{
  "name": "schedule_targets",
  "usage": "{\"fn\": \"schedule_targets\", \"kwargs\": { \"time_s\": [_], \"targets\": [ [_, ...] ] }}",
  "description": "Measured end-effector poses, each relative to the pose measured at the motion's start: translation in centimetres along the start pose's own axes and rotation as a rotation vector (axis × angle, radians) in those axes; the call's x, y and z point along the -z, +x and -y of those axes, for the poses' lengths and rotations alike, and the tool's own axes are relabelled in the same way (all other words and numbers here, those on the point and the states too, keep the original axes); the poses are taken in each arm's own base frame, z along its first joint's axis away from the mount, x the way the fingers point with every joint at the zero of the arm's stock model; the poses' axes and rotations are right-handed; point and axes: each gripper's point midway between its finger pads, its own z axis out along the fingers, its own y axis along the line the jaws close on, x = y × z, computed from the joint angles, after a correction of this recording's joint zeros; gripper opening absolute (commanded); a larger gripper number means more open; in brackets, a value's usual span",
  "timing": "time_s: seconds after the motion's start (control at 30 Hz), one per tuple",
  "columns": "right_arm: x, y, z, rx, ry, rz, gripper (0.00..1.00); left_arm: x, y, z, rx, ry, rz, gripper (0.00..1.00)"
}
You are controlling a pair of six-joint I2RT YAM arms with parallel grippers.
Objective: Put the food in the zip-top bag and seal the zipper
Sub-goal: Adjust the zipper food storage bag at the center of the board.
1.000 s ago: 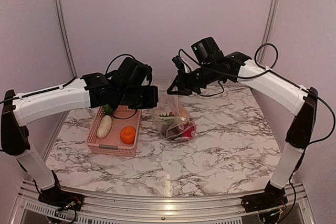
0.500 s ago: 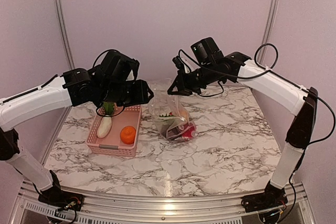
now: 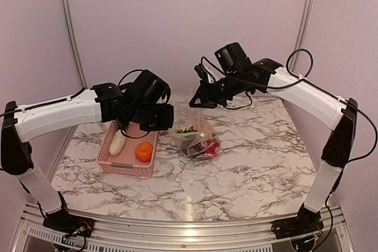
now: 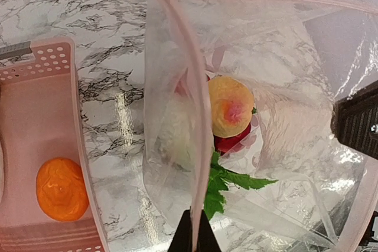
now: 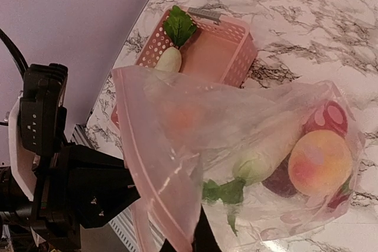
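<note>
- The zip-top bag (image 3: 198, 137) sits on the bench (image 3: 260, 157) just right of the pink basket (image 3: 125, 164), with food (image 4: 230, 105) inside.
- The left gripper (image 4: 192, 235) pinches its mouth edge nearer the basket; the right gripper (image 5: 189, 240), the farther edge.
- An orange (image 3: 143, 151) and a white radish (image 3: 117, 142) lie in the basket; the left arm (image 3: 65, 113) hides its far end.

Behind the zip-top bag (image 4: 289, 122) wall, the white radish (image 4: 175, 138) only a blur; pink basket (image 4: 56, 63) cropped at the left edge.
</note>
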Motion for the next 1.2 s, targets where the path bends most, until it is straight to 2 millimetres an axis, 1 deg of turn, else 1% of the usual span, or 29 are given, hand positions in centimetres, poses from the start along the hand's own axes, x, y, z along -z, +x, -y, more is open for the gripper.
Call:
{"fn": "schedule_targets", "kwargs": {
  "time_s": [0.07, 0.13, 0.2, 0.33, 0.43, 0.47, 0.6, 0.67, 0.7, 0.77, 0.8, 0.83, 0.87, 0.93, 1.07, 1.13, 1.2],
  "targets": [
    [0.0, 0.2, 0.1, 0.0, 0.008, -0.004, 0.15, 0.1, -0.2, 0.2, -0.002, 0.007, 0.006, 0.0],
    [0.0, 0.5, 0.2, -0.001, 0.021, -0.014, 0.21, 0.1, -0.4, 0.3, -0.001, 0.013, 0.014, 0.0],
    [-0.1, 1.2, 0.3, 0.0, 0.041, -0.034, 0.22, 0.2, -0.7, 0.5, 0.0, 0.023, 0.03, 0.0],
    [-0.3, 3.1, -0.1, 0.007, 0.088, -0.083, 0.12, 1.3, -1.9, 1.1, 0.01, 0.059, 0.082, 0.0],
    [0.2, 3.5, -0.1, 0.009, 0.134, -0.09, 0.02, 2.0, -2.7, 1.5, 0.019, 0.08, 0.117, 0.0],
    [0.5, 3.3, 0.0, 0.006, 0.153, -0.085, 0.0, 2.1, -2.9, 1.6, 0.021, 0.085, 0.123, 0.0],
    [2.5, 1.8, 0.4, 0.008, 0.237, -0.031, 0.0, 2.2, -3.4, 2.1, 0.023, 0.104, 0.144, 0.0],
    [4.4, 0.4, 0.7, 0.017, 0.304, 0.025, 0.0, 2.2, -3.7, 2.4, 0.021, 0.116, 0.155, 0.0],
    [4.8, 0.0, 0.8, 0.018, 0.318, 0.04, 0.0, 2.2, -3.8, 2.6, 0.019, 0.126, 0.16, 0.09],
    [6.4, -1.2, 1.1, 0.023, 0.366, 0.086, 0.0, 2.3, -4.3, 3.5, 0.002, 0.161, 0.171, 0.37],
    [7.0, -1.7, 1.4, 0.025, 0.388, 0.106, 0.0, 2.1, -4.4, 3.7, -0.003, 0.169, 0.172, 0.61],
    [7.6, -2.1, 1.9, 0.024, 0.41, 0.122, 0.0, 2.1, -4.7, 4.3, -0.016, 0.187, 0.18, 0.92],
    [8.0, -2.5, 2.6, 0.02, 0.436, 0.132, 0.0, 2.0, -5.0, 4.9, -0.028, 0.205, 0.189, 0.98],
    [8.7, -2.7, 4.1, 0.012, 0.485, 0.136, 0.0, 2.2, -5.9, 5.8, -0.051, 0.236, 0.221, 0.99],
    [10.2, -3.4, 6.9, 0.002, 0.569, 0.144, 0.0, 3.2, -7.6, 6.7, -0.087, 0.266, 0.293, 0.99],
    [11.1, -3.8, 8.2, -0.001, 0.607, 0.149, 0.0, 3.9, -8.2, 6.7, -0.103, 0.264, 0.326, 0.99],
    [12.3, -4.3, 9.4, 0.0, 0.65, 0.16, 0.0, 5.0, -9.0, 6.2, -0.114, 0.255, 0.362, 0.99]
  ]
}}
